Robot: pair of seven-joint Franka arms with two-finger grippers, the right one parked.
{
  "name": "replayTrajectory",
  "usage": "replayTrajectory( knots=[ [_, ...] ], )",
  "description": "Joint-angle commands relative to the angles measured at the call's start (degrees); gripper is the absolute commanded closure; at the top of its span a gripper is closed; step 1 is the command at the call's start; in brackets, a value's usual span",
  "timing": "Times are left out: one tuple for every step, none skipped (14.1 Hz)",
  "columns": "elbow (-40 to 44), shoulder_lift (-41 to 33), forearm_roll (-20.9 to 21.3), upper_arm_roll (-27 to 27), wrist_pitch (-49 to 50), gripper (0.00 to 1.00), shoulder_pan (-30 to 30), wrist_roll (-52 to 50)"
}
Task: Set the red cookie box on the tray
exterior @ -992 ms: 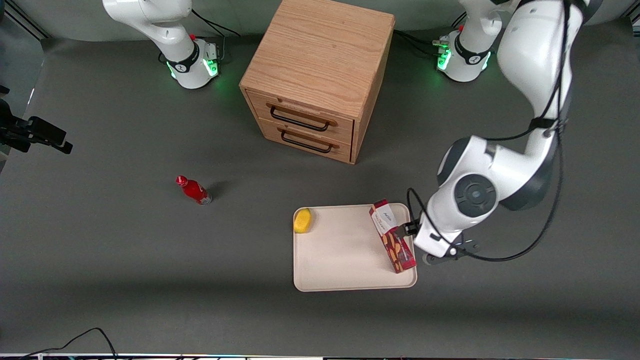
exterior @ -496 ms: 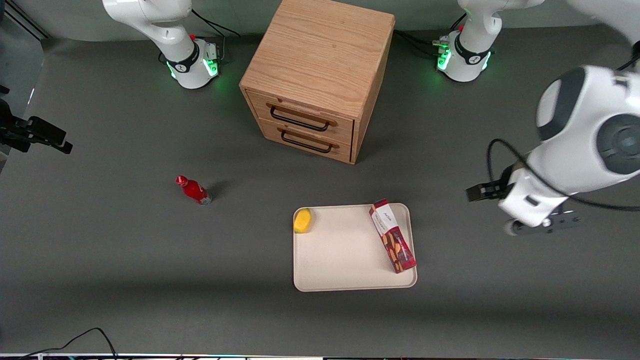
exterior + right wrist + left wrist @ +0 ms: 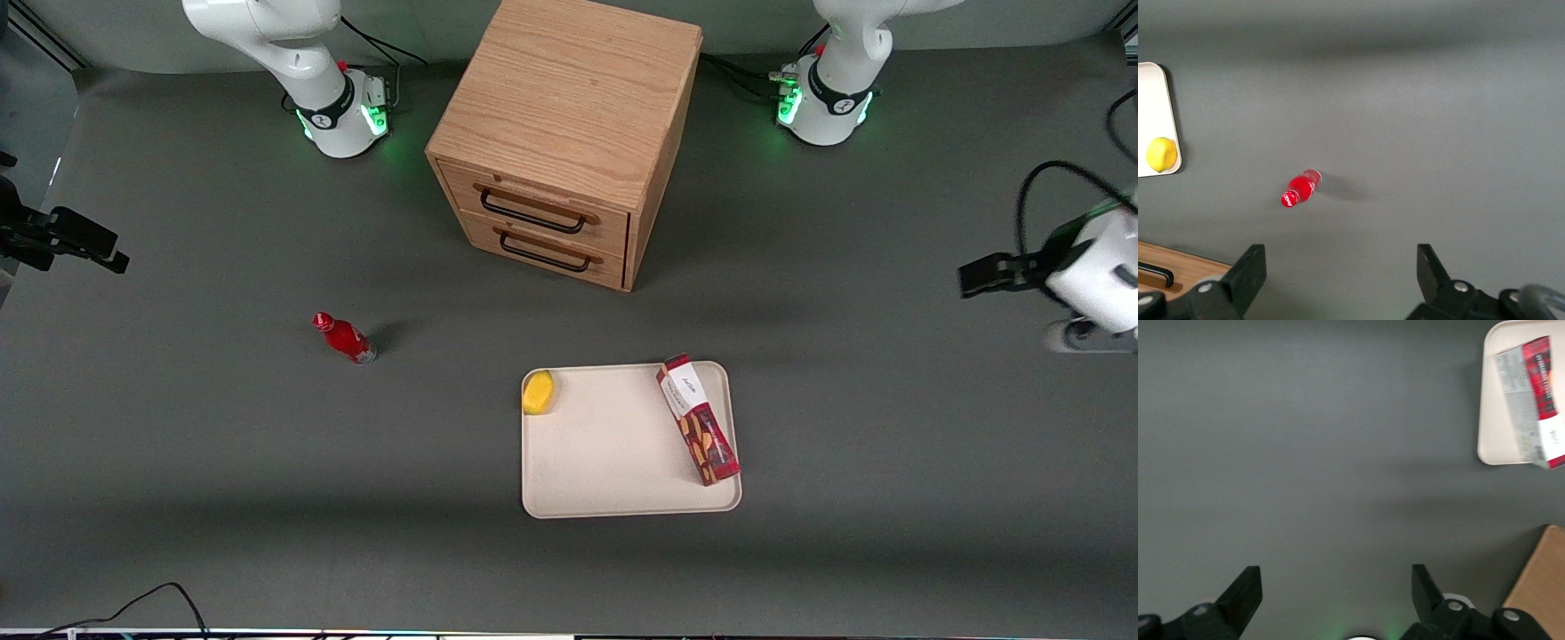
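The red cookie box [image 3: 699, 431] lies flat on the cream tray [image 3: 613, 462], along the tray's edge toward the working arm's end, white label end pointing toward the cabinet. The left wrist view also catches the box [image 3: 1531, 400] on a corner of the tray [image 3: 1491, 420]. My left gripper [image 3: 978, 277] hangs far from the tray at the working arm's end of the table, above bare mat. The gripper [image 3: 1336, 577] is open, its fingers wide apart with nothing between them.
A yellow lemon [image 3: 538, 392] sits in the tray's corner toward the parked arm. A small red bottle [image 3: 345, 338] lies on the mat toward the parked arm's end. A wooden two-drawer cabinet [image 3: 569, 133] stands farther from the front camera than the tray.
My gripper has let go of the red cookie box and pulled away from the tray toward the working arm's end of the table. The box stays where it was on the tray.
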State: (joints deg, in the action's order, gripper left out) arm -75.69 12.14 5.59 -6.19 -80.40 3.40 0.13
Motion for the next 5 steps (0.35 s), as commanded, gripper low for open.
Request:
replayTrajectory(
  knots=[
    [-0.7, -2.8, -0.5, 6.8, 0.7, 0.00, -4.5, 5.1],
    [0.2, -2.7, -0.7, 6.9, 0.7, 0.00, -4.3, 5.2],
    [0.6, -2.6, -0.6, 7.0, 0.8, 0.00, -4.2, 5.2],
    [0.8, -2.6, -0.6, 7.0, 0.8, 0.00, -4.2, 5.1],
    [0.9, -2.7, -0.4, 6.8, 0.9, 0.00, -4.0, 5.2]
  ],
)
